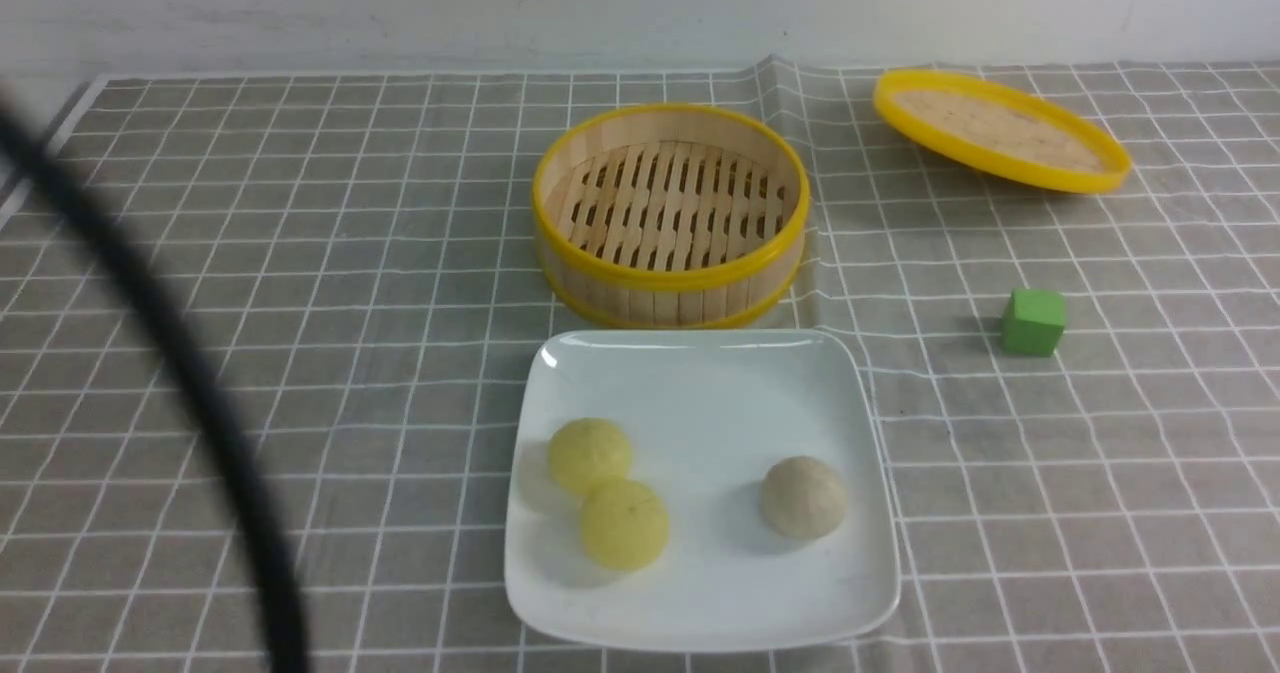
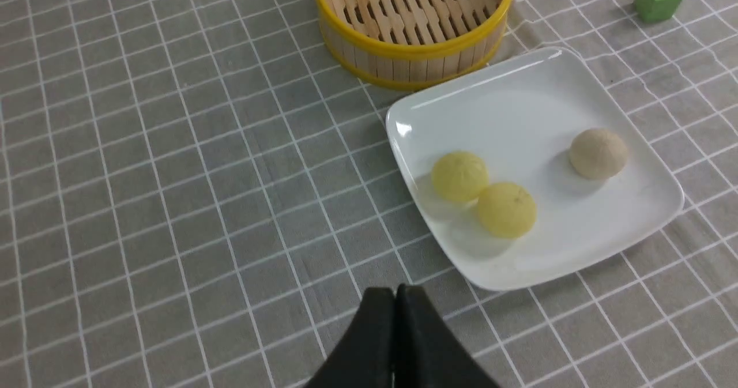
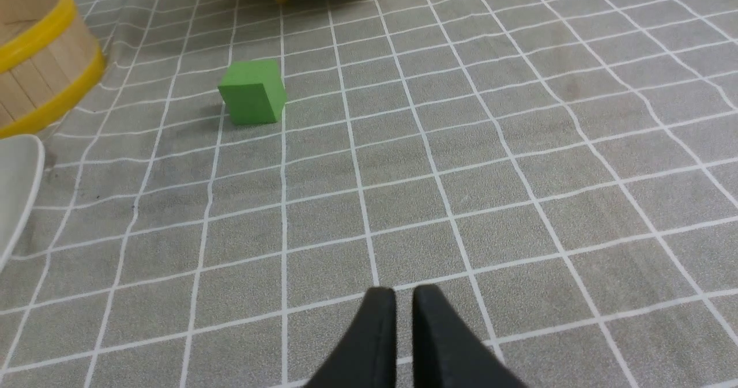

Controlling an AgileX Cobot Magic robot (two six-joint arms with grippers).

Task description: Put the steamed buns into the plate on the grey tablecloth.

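Three steamed buns lie in the white square plate (image 1: 700, 373) on the grey tablecloth (image 1: 300, 353): two pale yellow buns (image 1: 590, 455) (image 1: 624, 524) touching each other and a beige bun (image 1: 803, 497) apart to their right. The left wrist view shows the plate (image 2: 519, 100), the yellow buns (image 2: 459, 176) (image 2: 506, 210) and the beige bun (image 2: 598, 153). My left gripper (image 2: 395, 296) is shut and empty, over the cloth beside the plate. My right gripper (image 3: 404, 298) is shut and empty, over bare cloth with the plate's edge (image 3: 17, 186) off to one side.
An empty bamboo steamer (image 1: 670, 213) stands behind the plate. Its yellow-rimmed lid (image 1: 1000, 131) lies tilted at the back right. A green cube (image 1: 1033, 322) sits right of the plate, also in the right wrist view (image 3: 253, 91). A black cable (image 1: 180, 373) crosses the left foreground.
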